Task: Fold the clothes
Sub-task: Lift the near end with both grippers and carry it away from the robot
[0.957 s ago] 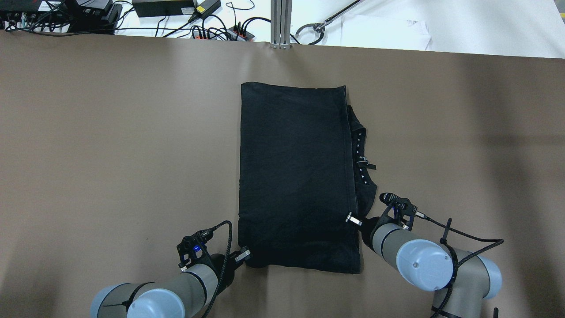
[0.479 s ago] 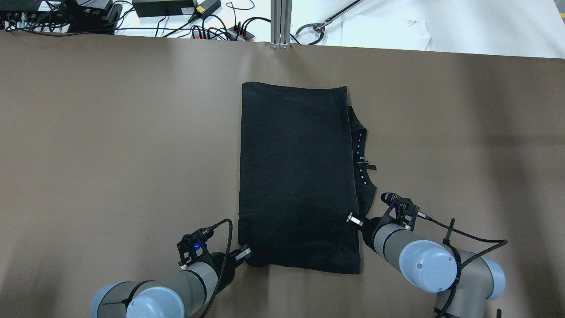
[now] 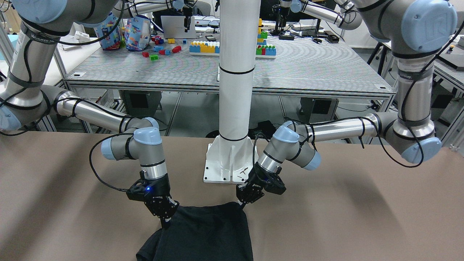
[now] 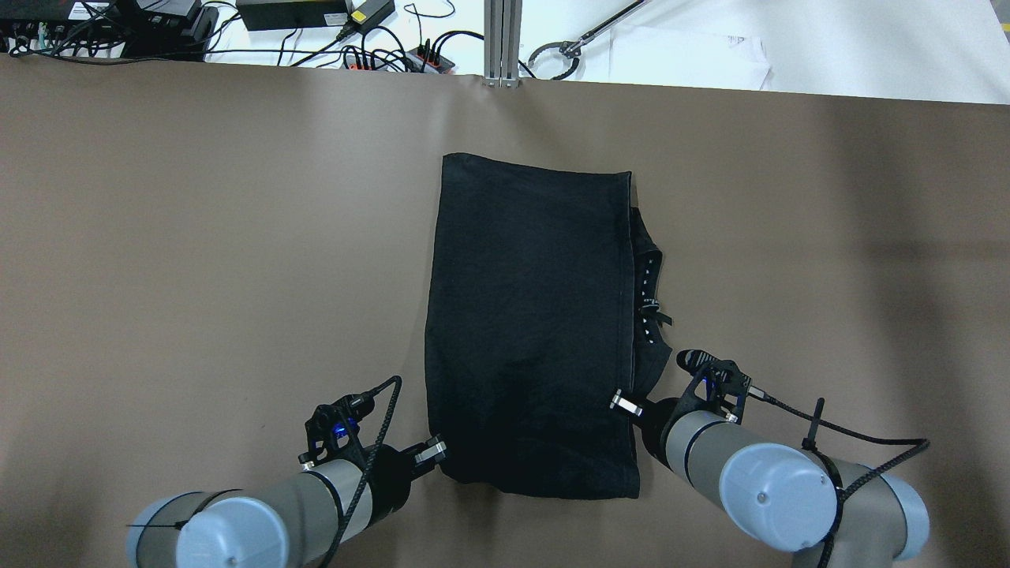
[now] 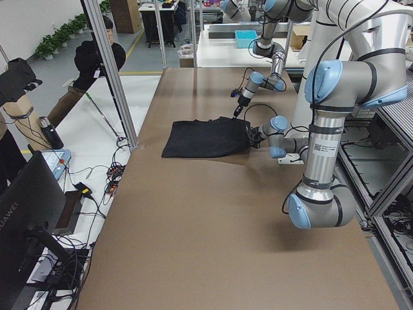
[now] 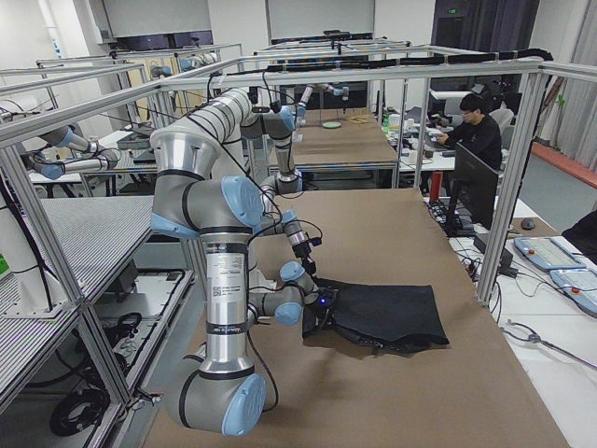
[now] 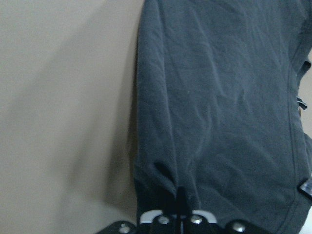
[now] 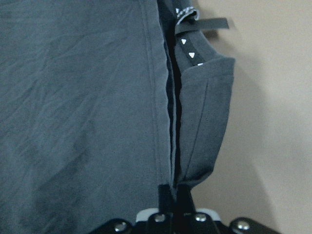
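Table [image 4: 197, 237]: brown surface filling the overhead frame, bearing a single item at centre.
Black garment [image 4: 529, 315]: lies at the frame's centre as a tall rectangle, its long axis running bottom to top, away from both grippers.
Left gripper [image 4: 436, 451]: lower left of centre, jaws clenched on the garment's lower-left corner, fabric puckered at the pinch.
Right gripper [image 4: 621, 403]: lower right of centre, jaws clamped on the hemmed right edge, a little above the lower-right corner.
Neckband [image 4: 649, 292]: white-marked strip peeking past the right edge, above the right gripper.
Outlook: likely a fold carrying the near short edge up-frame; each arm holds its own side.
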Motion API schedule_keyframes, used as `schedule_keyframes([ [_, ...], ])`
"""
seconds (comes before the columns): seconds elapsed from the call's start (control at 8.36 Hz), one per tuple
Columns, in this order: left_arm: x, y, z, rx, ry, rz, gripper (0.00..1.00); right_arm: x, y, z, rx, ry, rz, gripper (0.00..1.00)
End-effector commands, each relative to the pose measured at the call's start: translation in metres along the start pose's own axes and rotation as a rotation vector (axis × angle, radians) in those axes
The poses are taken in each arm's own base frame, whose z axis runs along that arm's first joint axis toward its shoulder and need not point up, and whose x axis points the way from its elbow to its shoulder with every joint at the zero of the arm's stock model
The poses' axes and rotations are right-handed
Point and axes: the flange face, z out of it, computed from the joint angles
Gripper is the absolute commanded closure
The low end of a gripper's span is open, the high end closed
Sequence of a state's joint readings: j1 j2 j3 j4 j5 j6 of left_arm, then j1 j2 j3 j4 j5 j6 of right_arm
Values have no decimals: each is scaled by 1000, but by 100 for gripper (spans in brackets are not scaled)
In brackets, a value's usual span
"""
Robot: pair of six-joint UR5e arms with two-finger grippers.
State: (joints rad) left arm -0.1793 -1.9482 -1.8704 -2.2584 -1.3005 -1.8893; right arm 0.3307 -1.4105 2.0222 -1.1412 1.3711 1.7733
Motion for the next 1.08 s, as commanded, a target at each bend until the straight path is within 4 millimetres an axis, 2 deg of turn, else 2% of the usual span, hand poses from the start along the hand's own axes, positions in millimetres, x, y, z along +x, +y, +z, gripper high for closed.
schedule_keyframes([
  [0.0,39,-15,-88,-87,-15,11,100,-26,22,-72,-64,-16,22,100],
  [0.12,71,-43,-89,-53,-30,57,100,-27,23,-69,-63,2,15,100],
  [0.24,93,-76,-84,-4,-59,75,100,-22,10,-56,-29,27,9,100],
  [0.36,115,-102,-73,23,-96,82,100,-25,-15,-44,21,37,14,100],
  [0.48,137,-124,-62,57,-132,93,100,-41,-37,-30,64,34,18,100],
  [0.6,161,-147,-53,104,-155,109,100,-44,-54,-17,99,48,33,100],
  [0.96,203,-203,-13,196,-218,158,100,-56,-88,3,156,65,51,100],
])
